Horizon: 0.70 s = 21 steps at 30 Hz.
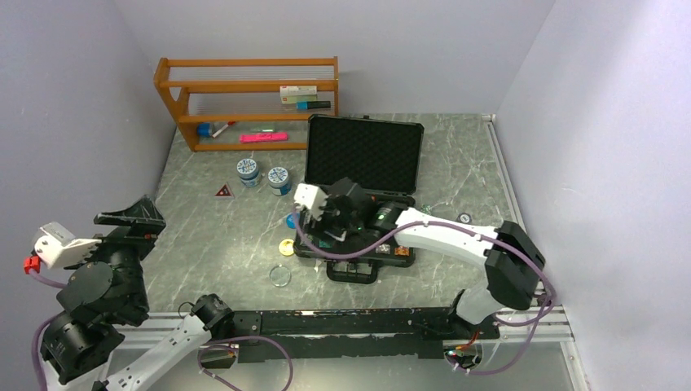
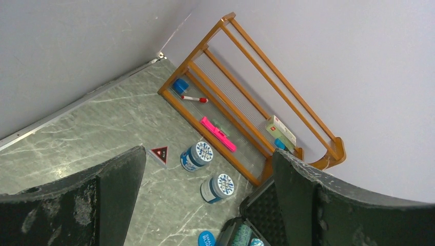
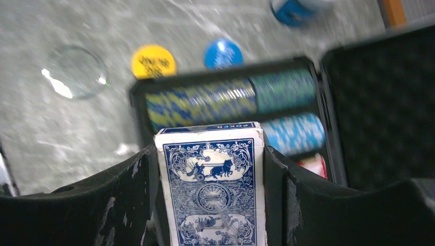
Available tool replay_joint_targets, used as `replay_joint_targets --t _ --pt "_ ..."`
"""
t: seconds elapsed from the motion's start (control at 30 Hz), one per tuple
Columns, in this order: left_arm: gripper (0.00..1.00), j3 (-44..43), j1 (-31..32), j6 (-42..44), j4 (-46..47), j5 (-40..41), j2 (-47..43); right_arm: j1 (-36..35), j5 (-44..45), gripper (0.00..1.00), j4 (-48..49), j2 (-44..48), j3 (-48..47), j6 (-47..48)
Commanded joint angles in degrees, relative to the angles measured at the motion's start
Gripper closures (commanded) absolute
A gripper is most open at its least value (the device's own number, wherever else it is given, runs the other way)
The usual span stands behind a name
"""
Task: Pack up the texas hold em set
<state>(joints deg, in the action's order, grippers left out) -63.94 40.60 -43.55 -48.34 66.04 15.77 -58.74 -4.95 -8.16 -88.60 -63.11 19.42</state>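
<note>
— How far along is the packing?
— Partway, I'd say. The briefcase (image 1: 364,155) lies open on the worktop (image 1: 236,236), with chip stacks (image 3: 231,100) rowed inside.
— The cards?
— The right claw (image 3: 210,171) grips the blue card deck (image 3: 210,200) just above the case, not yet set in.
— What's left?
— The yellow dealer button (image 3: 153,61) and a blue disc (image 3: 222,53) lie just outside the case's left edge, and the lid is up. The left claw (image 2: 208,169), spread wide and empty, hangs well left of the case.
</note>
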Motion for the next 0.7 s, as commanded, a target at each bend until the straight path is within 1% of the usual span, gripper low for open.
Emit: replay_joint_targets --t 0.0,0.1,0.17,0.27,0.4,0.53,0.6,0.67 --pt "0.03 1.1 0.3 1.4 2.3 -0.1 1.9 4.7 1.4 0.46 -2.0 7.4 3.4 -1.9" --pt "0.03 2.0 0.3 1.6 3.8 -1.3 2.3 6.6 0.3 0.47 -3.2 9.6 5.9 -2.3" --pt "0.03 2.6 0.3 1.6 4.6 -2.1 2.8 8.1 -2.0 0.47 -4.3 10.1 7.1 -3.2" --pt "0.03 4.5 0.3 3.5 7.5 -5.6 3.9 10.1 -5.3 0.47 -5.9 10.0 8.2 -4.6" --pt "0.03 8.0 0.2 11.0 15.0 -16.7 6.7 10.6 -6.6 0.47 -7.0 9.5 9.3 -4.6" --pt "0.03 9.6 0.3 19.1 21.3 -28.4 10.8 11.0 -7.2 0.47 -7.5 8.5 9.9 -3.6" --pt "0.03 10.0 0.2 21.7 23.4 -33.5 12.8 11.2 -7.9 0.48 -7.7 7.8 9.9 -2.6" --pt "0.03 10.1 0.3 22.9 24.6 -36.4 14.1 11.2 -8.3 0.48 -7.8 6.4 9.6 -1.7"
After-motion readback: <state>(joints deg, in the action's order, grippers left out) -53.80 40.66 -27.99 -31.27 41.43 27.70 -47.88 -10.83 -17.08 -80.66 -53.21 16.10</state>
